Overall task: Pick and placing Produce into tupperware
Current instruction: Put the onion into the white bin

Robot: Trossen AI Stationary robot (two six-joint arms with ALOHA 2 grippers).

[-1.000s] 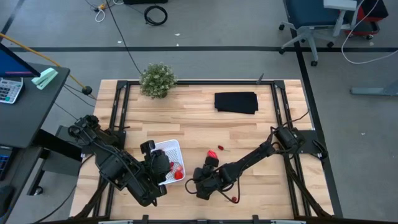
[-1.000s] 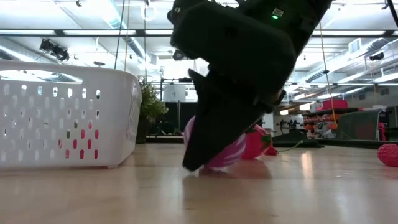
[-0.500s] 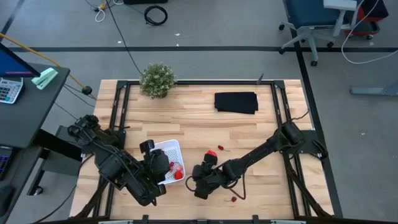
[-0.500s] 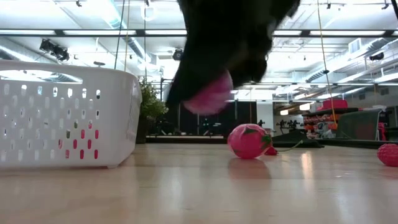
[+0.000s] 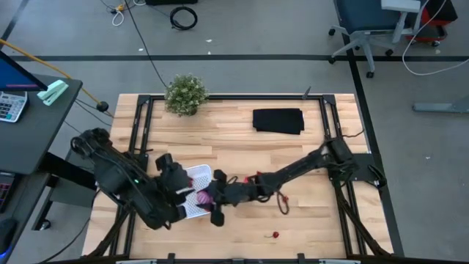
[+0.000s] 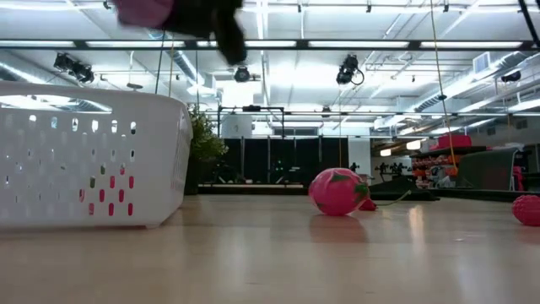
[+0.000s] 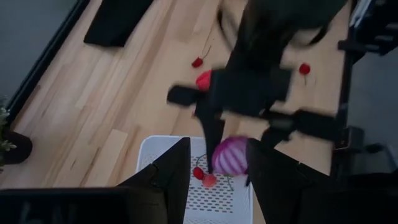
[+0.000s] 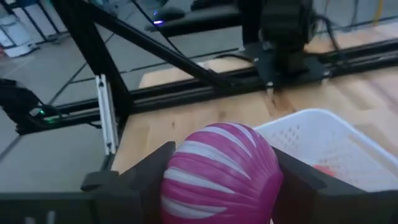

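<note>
Tabletop: pale wooden butcher-block tabletop point(image 5: 220, 139) on a black frame.
Right arm: reaches across the tabletop to the basket; right tool point(image 5: 211, 199) sits over the basket's near-right edge, fingers point(image 8: 146, 171) clamped on either side of the ball.
Left arm: at the front-left corner; left tool point(image 5: 183, 196) hovers over the basket, fingers point(image 7: 171, 171) partly open with nothing between them.
Cloth: flat black cloth rectangle point(image 5: 278, 121) lying at the back right, well apart from the arms.
Plant: bushy green potted plant point(image 5: 185, 94) at the back-left edge.
Tupperware: small white rectangular plastic basket with perforated walls and base point(image 5: 196, 176), front left of centre; two small red pieces point(image 7: 204, 177) lie on its base in the left wrist view.
Ball: purple-magenta ball with pale stripes point(image 8: 221, 171), raised off the tabletop in the right tool's grip, above the basket's rim.
Loose produce: rounded red-pink toy fruit with a green top point(image 6: 337, 191) on the tabletop right of the basket; tiny red piece point(image 5: 275, 235) near the front edge; another small pink-red piece point(image 6: 526, 209) at the low view's right border.
</note>
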